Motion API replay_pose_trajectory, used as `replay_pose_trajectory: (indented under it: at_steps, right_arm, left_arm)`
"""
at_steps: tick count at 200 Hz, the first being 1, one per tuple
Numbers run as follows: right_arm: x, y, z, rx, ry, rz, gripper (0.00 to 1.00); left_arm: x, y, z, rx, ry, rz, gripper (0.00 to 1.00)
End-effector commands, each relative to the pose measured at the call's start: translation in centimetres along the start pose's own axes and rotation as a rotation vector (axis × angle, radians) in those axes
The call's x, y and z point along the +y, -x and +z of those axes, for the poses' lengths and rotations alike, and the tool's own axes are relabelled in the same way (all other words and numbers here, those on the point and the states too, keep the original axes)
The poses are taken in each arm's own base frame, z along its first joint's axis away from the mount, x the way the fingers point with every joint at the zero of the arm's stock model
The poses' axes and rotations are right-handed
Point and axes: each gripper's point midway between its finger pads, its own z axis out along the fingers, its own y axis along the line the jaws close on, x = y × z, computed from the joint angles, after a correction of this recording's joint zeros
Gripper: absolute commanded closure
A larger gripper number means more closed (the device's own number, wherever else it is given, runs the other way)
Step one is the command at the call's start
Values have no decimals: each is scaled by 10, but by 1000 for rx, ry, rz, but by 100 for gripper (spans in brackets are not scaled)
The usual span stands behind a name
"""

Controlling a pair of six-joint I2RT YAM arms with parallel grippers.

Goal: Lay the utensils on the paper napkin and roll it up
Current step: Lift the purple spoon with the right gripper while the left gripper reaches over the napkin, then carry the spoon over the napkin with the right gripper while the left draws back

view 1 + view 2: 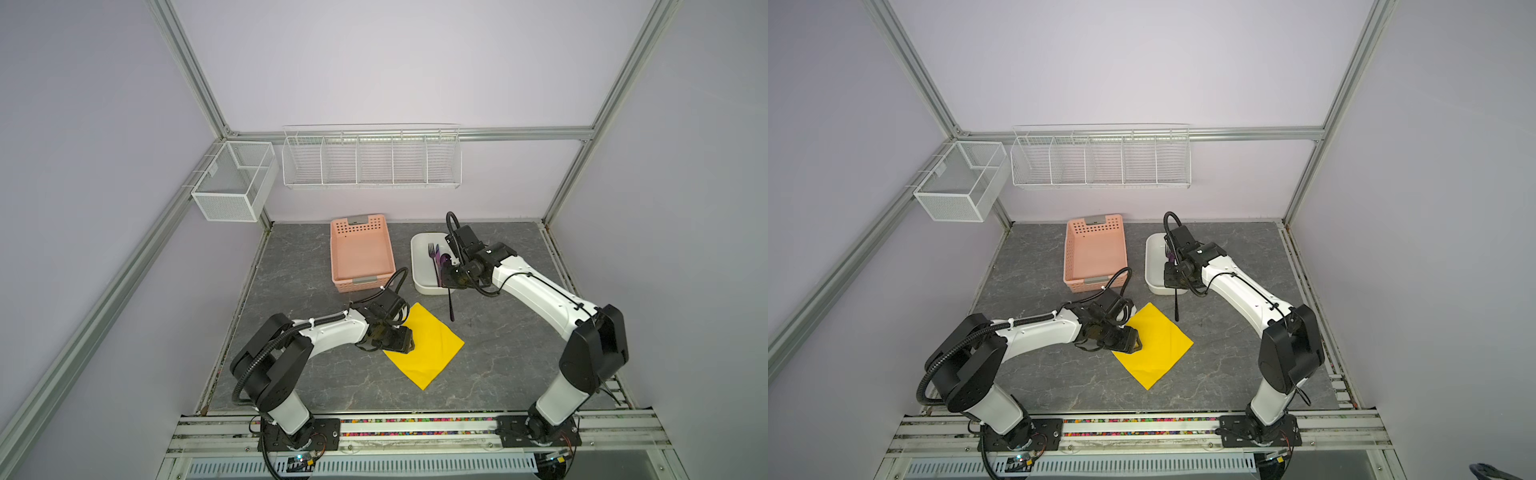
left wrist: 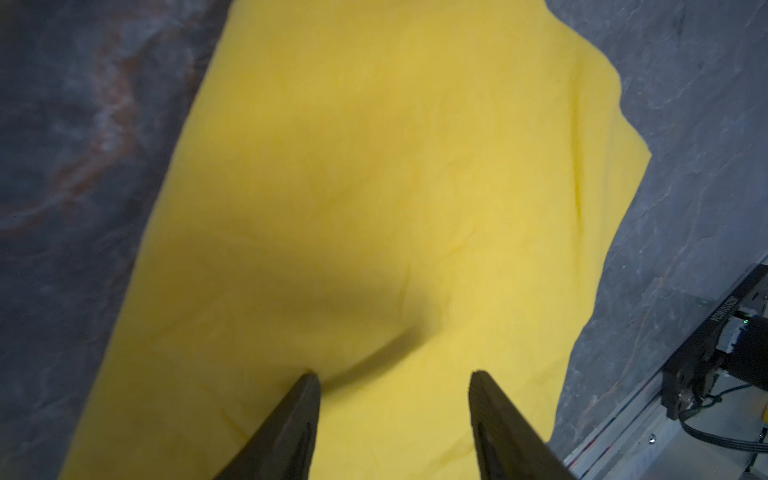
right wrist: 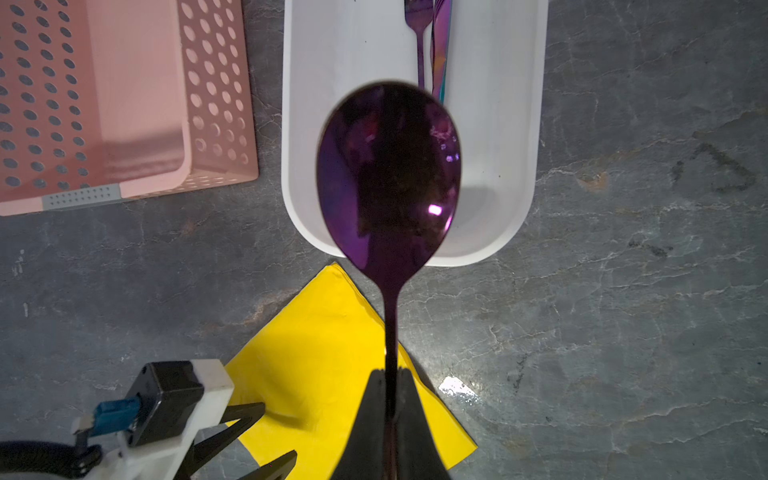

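1. The right gripper (image 3: 390, 376) is seen clamped tight on the thin neck of the spoon (image 3: 388, 166), just below its shiny purple bowl.
2. In a top view the spoon's dark handle (image 1: 451, 307) is seen hanging down from the right gripper (image 1: 450, 286), roughly upright. Its lower end is above the table (image 1: 519, 353), between the white tub (image 1: 419, 266) and the paper napkin (image 1: 430, 349).
3. The fork (image 3: 419, 37) and the knife (image 3: 440, 45) are left lying side by side inside the white tub, away from its long walls.
4. The paper napkin is spread flat on the table as a yellow diamond. It lies nearer the front than the tub and the pink basket (image 1: 361, 253), and apart from both.
5. No utensil is seen on the napkin.
6. The left gripper (image 2: 395, 374) is held low over the napkin's left edge. Its fingers (image 2: 299, 415) are set apart and nothing is held between them.
7. A shadow and a soft crease are seen on the paper by one fingertip. Whether the paper is actually touched cannot be told.
8. The pink basket is seen standing to the left of the tub, at the back of the table.
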Motion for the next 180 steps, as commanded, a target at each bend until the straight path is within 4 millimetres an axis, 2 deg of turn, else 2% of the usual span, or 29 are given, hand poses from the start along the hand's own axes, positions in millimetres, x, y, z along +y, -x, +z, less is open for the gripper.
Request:
replay_pose_trajectory:
  at_steps: [1,33,82,105,145,180]
  right_arm:
    - [1,-3,-11,-9,-4,11,93]
    - [6,-8,-13,-5,1,9,93]
    - [22,-26,-15,2,16,26,93]
    - [31,-39,-10,11,14,33,93]
    - [49,-61,3,19,1,44,93]
    - [67,-81,20,20,-24,51,93]
  left_arm:
    - [6,1,-4,-7,19,2,41]
    - [-6,8,-16,-41,-28,10,41]
    - [-14,28,-60,-163,-80,-20,40]
    - [-6,40,-88,-228,-78,-50,39]
    - [25,58,-136,-332,47,-69,37]
    - [56,76,-171,-408,89,-79,35]
